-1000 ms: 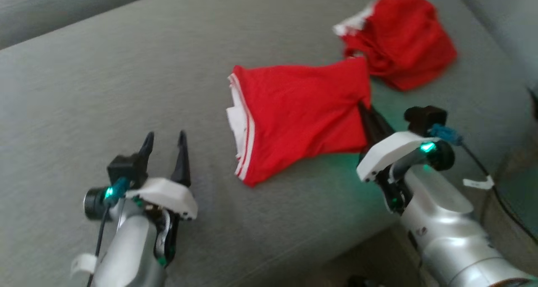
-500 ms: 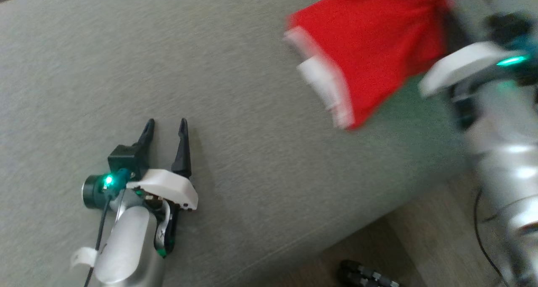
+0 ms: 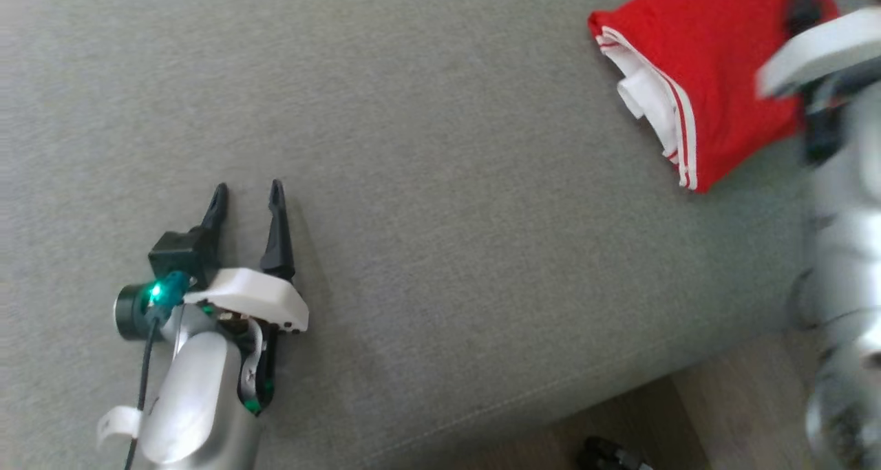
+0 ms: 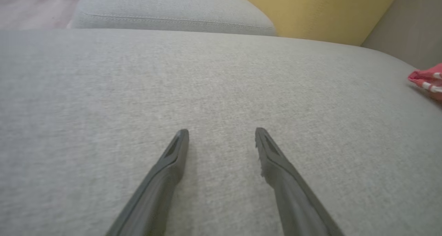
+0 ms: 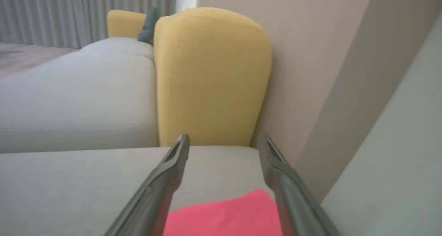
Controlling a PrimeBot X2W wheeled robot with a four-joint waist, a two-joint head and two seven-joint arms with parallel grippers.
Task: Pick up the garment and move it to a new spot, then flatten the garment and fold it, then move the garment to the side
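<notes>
The garment (image 3: 716, 64) is a bright red jersey that lies folded on the grey sofa seat at the upper right, its white striped trim facing left. My right arm's blurred pale wrist (image 3: 819, 43) hangs over the garment's right part. In the right wrist view my right gripper (image 5: 222, 139) is open, with the garment (image 5: 228, 215) lying below and nothing between the fingers. My left gripper (image 3: 248, 186) rests open at the lower left, far from the garment. In the left wrist view, the left gripper (image 4: 221, 130) points across bare seat and the garment's trimmed edge (image 4: 428, 80) shows at the far right.
The grey sofa seat (image 3: 413, 146) spreads wide between the two arms. A yellow cushion (image 5: 210, 77) and a beige wall stand behind the seat. Wooden floor (image 3: 729, 415) runs along the seat's front edge, with a small dark object (image 3: 606, 453) on it.
The head camera has swung, shifting the sofa's far edge out of view. My right gripper, which was shut on the garment's corner, has let go and opened. The left arm has moved slightly.
</notes>
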